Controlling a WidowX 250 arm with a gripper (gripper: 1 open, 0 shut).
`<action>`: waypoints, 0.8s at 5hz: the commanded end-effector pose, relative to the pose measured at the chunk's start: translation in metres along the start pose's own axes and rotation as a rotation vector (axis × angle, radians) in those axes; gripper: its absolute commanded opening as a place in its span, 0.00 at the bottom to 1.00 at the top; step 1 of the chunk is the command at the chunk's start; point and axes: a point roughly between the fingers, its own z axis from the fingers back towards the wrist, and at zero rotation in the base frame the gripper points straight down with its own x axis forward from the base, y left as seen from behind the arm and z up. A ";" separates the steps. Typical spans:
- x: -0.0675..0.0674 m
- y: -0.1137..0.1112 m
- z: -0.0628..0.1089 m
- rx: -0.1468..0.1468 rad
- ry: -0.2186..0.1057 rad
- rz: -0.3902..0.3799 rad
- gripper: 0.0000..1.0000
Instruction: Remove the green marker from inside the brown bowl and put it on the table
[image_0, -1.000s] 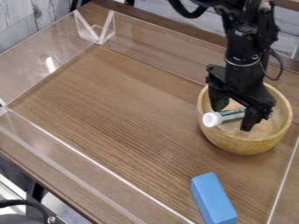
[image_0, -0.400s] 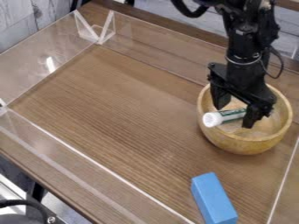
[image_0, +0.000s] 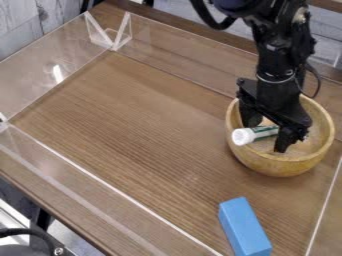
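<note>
Gripper (image_0: 274, 128) wide open, fingers down in brown bowl (image_0: 283, 158), either side of green marker (image_0: 254, 134); marker betw. fingertips, white end poking out twd bowl's rim; contact unclear.

You've got a blue rectangular block (image_0: 243, 227) lower right, clear acrylic walls (image_0: 83, 200) edging the surface (image_0: 134, 110).

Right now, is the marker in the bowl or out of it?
In: the green marker lies inside the brown bowl, its white end near the rim, the gripper's dark fingers over it.
</note>
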 end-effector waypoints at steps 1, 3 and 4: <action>0.009 0.004 0.008 0.012 -0.045 -0.022 0.00; 0.007 0.003 0.013 0.023 -0.026 -0.015 1.00; 0.007 0.004 0.018 0.028 -0.018 -0.005 0.00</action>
